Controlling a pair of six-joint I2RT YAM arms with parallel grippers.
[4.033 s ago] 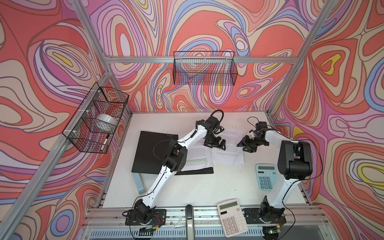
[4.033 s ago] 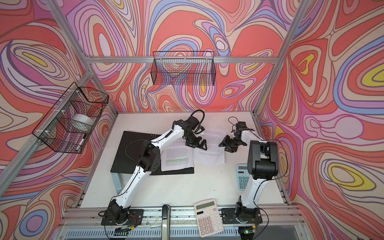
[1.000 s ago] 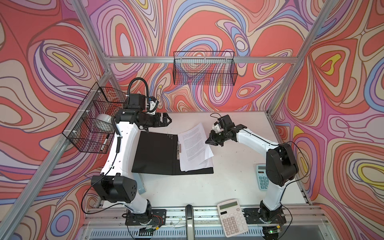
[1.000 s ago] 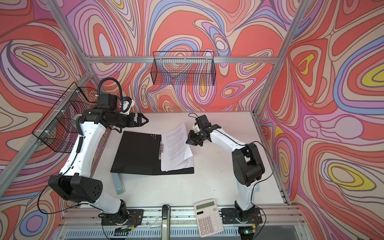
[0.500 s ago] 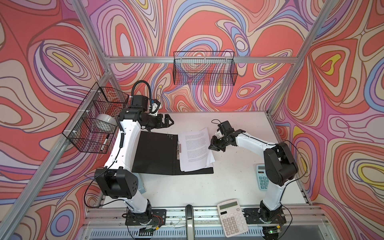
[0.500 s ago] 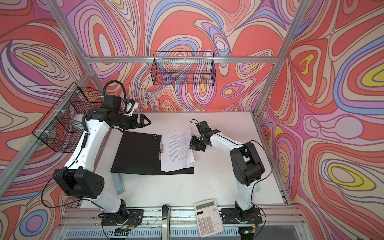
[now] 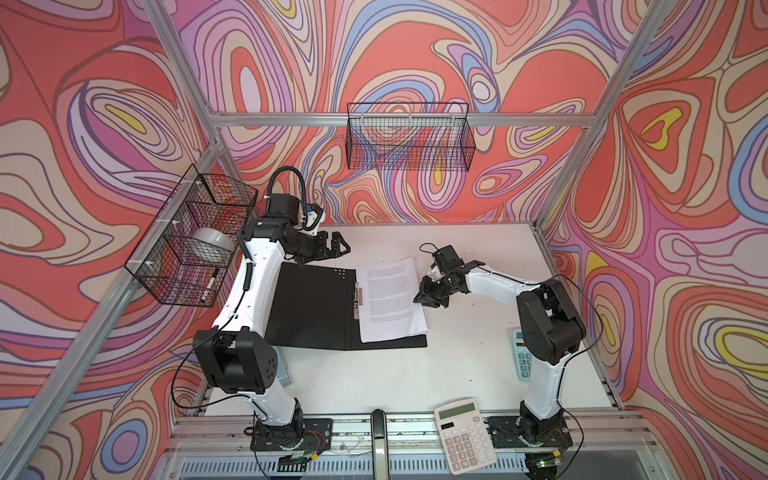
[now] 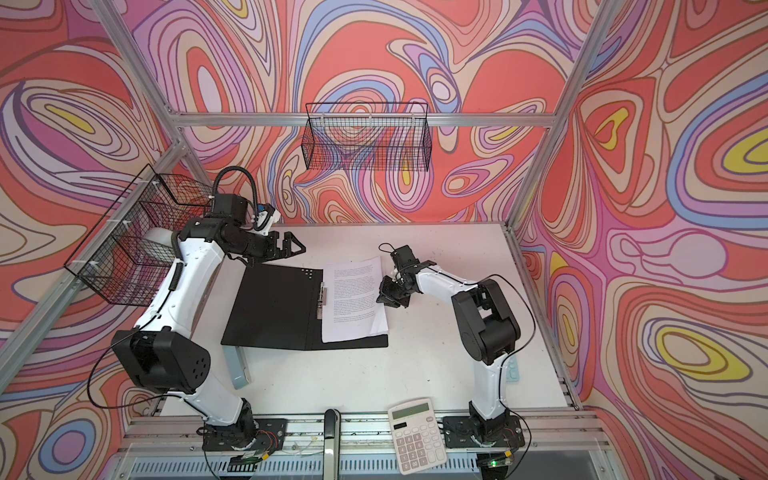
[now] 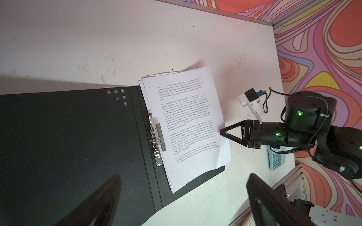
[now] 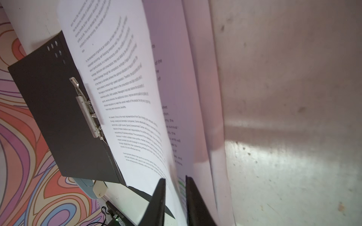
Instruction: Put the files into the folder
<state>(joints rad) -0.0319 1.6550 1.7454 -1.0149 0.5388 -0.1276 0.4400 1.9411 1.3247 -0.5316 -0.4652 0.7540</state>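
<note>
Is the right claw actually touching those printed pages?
Touching. In the right wrist view the files pass between the slightly parted fingers of the right gripper, their edge lying against one finger.

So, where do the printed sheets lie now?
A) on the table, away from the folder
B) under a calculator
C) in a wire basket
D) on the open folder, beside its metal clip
D: in both top views the files lie on the open folder, beside its metal clip.

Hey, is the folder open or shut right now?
Open. The folder lies spread flat, black inside facing up, its metal spine clip exposed, with the files lying on one cover.
</note>
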